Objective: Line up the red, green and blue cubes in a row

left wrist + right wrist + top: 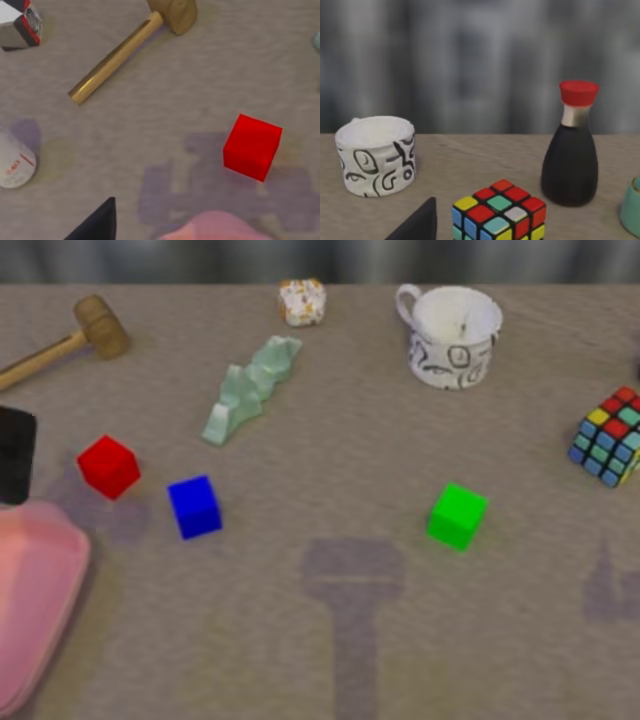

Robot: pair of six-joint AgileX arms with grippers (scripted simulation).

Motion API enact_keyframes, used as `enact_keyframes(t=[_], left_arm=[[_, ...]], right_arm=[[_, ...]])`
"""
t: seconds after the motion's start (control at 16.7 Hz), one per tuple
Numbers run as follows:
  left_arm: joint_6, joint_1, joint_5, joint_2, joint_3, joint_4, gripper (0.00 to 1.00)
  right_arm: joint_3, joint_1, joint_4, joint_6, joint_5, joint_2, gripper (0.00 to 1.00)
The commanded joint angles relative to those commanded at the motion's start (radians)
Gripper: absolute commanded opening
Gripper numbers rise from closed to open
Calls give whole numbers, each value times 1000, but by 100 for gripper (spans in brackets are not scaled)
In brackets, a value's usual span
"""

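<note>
Sitting apart on the table: red cube just beyond the left pincer's dark tip, blue cube beside it, green cube well right. Pincer spread: cannot tell.

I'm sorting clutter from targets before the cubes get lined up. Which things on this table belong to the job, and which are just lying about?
Belong to the job:
red cube
blue cube
green cube

Just lying about:
wooden mallet
speckled white block
pale green jagged piece
patterned mug
puzzle cube
pink tray
soy sauce bottle
</note>
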Motion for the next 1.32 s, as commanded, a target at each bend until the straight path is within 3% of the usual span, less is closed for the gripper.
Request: enact_keyframes(t=[0.36, 0.72, 0.96, 1.32], left_arm=[[154, -30, -2, 663, 507, -344, 100], [271, -54, 0, 1131, 909, -599, 100], [312, -62, 3, 1298, 1061, -684, 100], [317, -57, 3, 1319, 1082, -694, 100]], right_arm=[[0, 0, 0, 0, 0, 0, 100], [0, 0, 0, 0, 0, 0, 100], [0, 0, 0, 0, 0, 0, 100], [0, 0, 0, 0, 0, 0, 100]])
